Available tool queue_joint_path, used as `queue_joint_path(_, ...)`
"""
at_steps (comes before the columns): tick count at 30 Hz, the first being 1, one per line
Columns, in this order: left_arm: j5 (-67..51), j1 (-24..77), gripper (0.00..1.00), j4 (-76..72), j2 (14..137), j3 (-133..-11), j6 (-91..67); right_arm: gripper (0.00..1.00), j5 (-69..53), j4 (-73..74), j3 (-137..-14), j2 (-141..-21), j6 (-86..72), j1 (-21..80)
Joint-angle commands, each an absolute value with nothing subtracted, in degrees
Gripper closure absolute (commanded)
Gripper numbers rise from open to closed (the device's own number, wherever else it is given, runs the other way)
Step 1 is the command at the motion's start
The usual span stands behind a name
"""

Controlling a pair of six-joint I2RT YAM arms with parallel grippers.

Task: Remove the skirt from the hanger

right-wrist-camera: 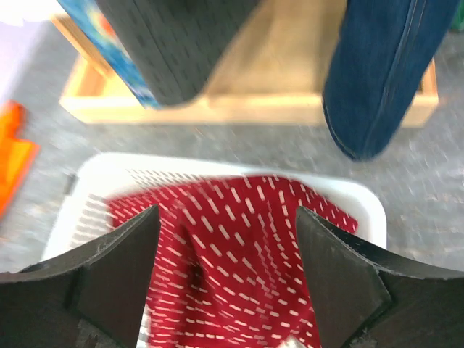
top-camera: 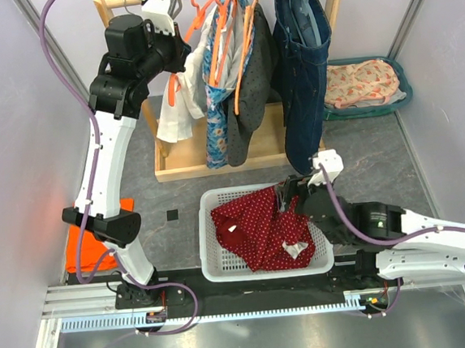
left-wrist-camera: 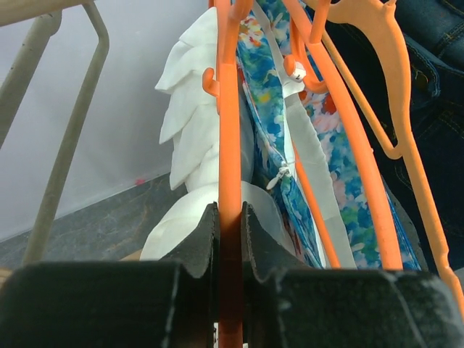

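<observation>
Up at eleven o'clock, left gripper (left-wrist-camera: 228,243) clamps the upright orange hanger (left-wrist-camera: 229,109); white skirt (top-camera: 175,118) hangs toward six; right gripper (right-wrist-camera: 226,221) gapes, farther off.

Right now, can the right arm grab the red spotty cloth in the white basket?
Probably yes. The right gripper hangs open just above the red cloth in the white basket, and nothing sits between them.

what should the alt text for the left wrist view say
The left gripper is shut on the straight arm of an orange hanger, seen from close behind. A white ruffled garment hangs to its left. A blue floral garment, other hangers and dark denim are to its right.
</observation>
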State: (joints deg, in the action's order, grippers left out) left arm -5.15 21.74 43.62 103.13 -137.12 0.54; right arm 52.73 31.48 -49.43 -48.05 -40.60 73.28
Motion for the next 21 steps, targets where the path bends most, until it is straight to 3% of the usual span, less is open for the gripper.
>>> queue_joint_path(1, -3.60, 21.97, 0.98, 41.93, 100.81, -141.06, 2.46, 0.17, 53.88, 31.38, -53.88, -45.88, -36.92, 73.56)
queue_joint_path(8, -3.34, 21.97, 0.98, 40.17, 96.16, -143.53, 3.16, 0.13, 50.37, 27.16, -51.07, -43.16, -35.95, 73.48)
queue_joint_path(21, -3.86, 22.15, 0.98, 42.79, 81.66, -134.13, 5.01, 0.08, 44.31, 17.85, -51.85, -46.32, -29.80, 73.48)
